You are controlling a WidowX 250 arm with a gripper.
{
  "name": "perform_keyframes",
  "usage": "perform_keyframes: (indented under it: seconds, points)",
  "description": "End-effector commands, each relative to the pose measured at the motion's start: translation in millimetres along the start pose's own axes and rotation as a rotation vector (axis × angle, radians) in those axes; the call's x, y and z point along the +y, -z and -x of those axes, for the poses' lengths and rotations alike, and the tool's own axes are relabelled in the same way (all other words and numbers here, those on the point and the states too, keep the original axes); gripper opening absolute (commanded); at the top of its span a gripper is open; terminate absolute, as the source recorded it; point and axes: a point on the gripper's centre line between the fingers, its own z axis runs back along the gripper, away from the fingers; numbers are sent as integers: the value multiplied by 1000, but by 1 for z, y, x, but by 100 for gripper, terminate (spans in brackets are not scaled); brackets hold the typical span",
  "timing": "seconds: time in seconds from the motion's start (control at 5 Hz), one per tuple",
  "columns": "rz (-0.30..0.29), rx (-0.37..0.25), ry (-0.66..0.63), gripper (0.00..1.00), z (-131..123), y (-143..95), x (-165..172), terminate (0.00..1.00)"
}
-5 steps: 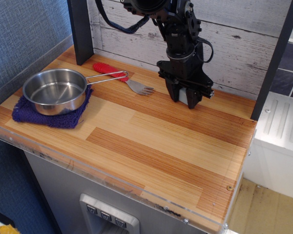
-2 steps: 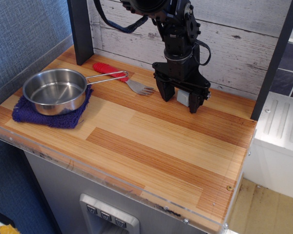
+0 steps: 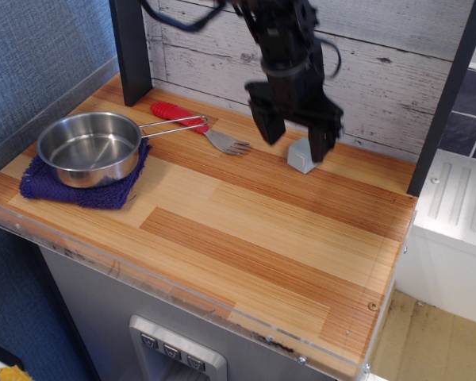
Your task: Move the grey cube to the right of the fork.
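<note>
striped wood counter (image 3: 246,230): fork (image 3: 200,128), ribbed red handle, tines toward 4 o'clock; matte grey cube (image 3: 301,155) at its 3 o'clock, claw (image 3: 294,136) spread, released.

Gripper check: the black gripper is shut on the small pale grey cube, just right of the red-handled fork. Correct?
Not quite. In the observation.image view the black gripper is open and lifted off; the small pale grey cube sits free on the wooden counter, right of the red-handled fork.

One raised front camera looks obliquely down at the wooden table (image 3: 246,238).
</note>
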Motion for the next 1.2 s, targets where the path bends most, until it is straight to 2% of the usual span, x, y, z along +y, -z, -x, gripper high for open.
perform_keyframes:
  seconds: [0.0,0.2,0.8,1.0]
  points:
    - [4,-173,33,100,-3,-91,-6,0]
    - [4,-186,33,100,17,-116,-9,0]
    - [4,-186,33,100,17,-116,-9,0]
    - [4,-186,33,100,17,-116,-9,100]
